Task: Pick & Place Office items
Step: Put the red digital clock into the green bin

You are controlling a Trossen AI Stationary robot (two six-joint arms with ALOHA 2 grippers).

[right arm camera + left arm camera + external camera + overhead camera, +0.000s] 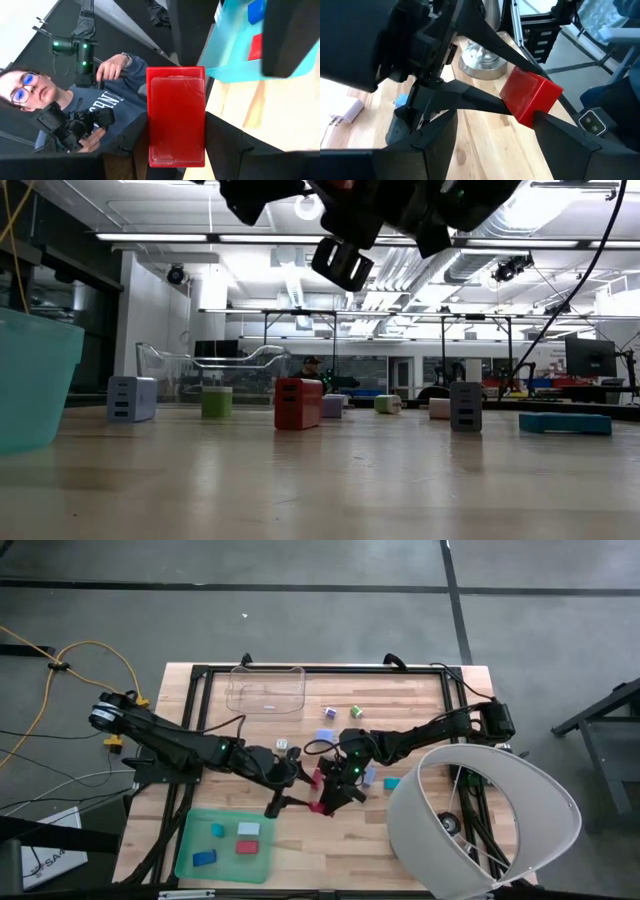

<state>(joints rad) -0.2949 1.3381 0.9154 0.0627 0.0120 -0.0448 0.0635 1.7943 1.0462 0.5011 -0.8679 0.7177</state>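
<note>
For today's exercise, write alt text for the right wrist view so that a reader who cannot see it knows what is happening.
A red block fills the centre, with the right hand's dark fingers at its sides. Beyond it lies a corner of a green tray holding blue and red pieces, and a person in a dark sweatshirt sits in the background.

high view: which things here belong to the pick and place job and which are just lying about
Job:
small red block between the right arm's fingers
purple block
green block
teal flat piece
blue block in the flat green tray

Lying about:
clear plastic bin
white lampshade
yellow cable
</note>
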